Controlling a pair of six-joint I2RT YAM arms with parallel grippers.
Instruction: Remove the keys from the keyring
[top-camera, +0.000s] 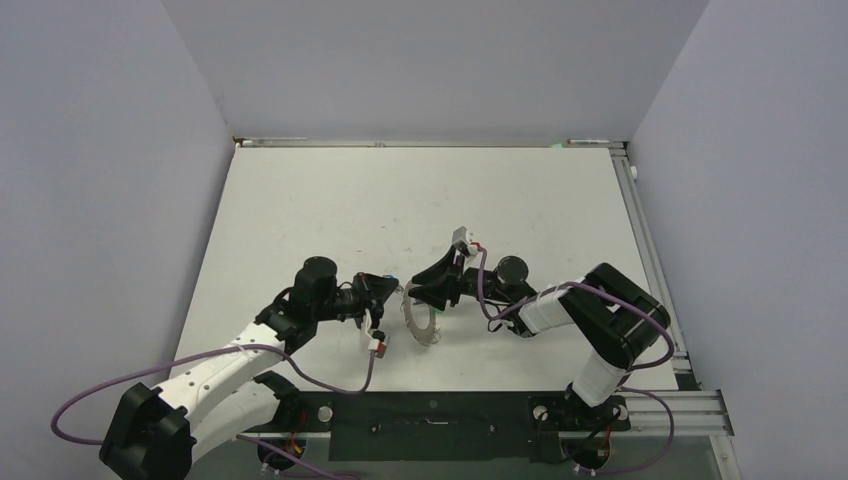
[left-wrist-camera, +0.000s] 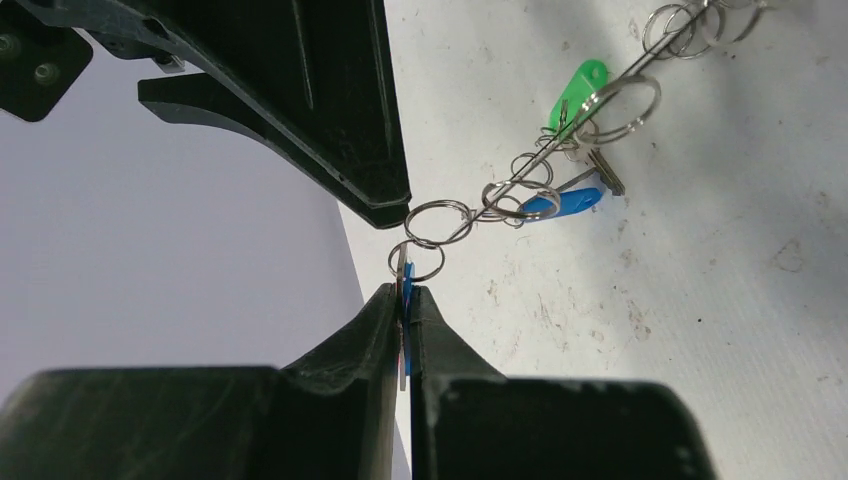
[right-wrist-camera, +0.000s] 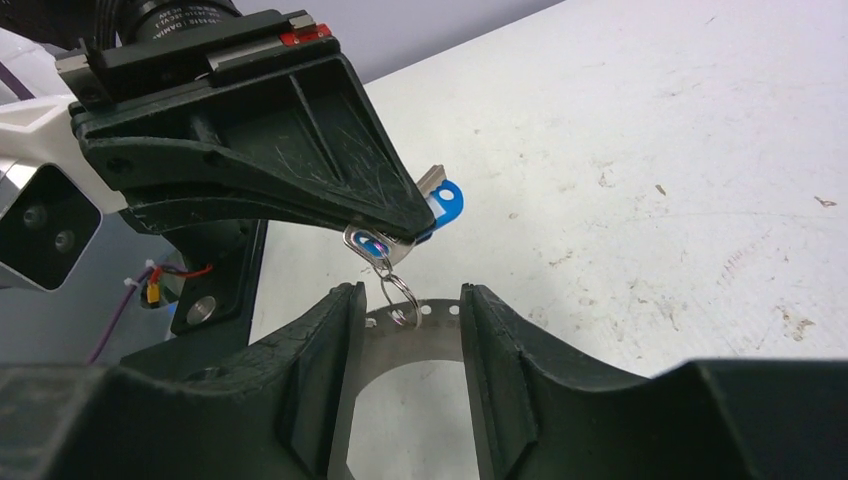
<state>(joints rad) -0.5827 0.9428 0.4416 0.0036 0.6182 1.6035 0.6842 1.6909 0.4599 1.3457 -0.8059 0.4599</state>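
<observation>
Blue key (right-wrist-camera: 447, 203) clamped in left gripper (left-wrist-camera: 404, 296), upper centre of right wrist view. Small wire loop (right-wrist-camera: 398, 288) ties it to keyring (right-wrist-camera: 430, 328), lower centre. Right gripper (right-wrist-camera: 408, 300) fingers apart, flanking ring; grip unclear. Step in hand: free key. Steady ring, feed key along loop's coil, no yanking. Green key (left-wrist-camera: 578, 88) remains, upper right.

blue key (left-wrist-camera: 406, 318): head mostly hidden inside left pincer (left-wrist-camera: 403, 300) | keyring (right-wrist-camera: 440, 335): bottom cut by picture edge

A white, scuffed table (top-camera: 420, 190) is seen mid-frame, enclosed by pale walls (top-camera: 100, 150); a metal rail (top-camera: 652, 250) is mounted along its right edge.
</observation>
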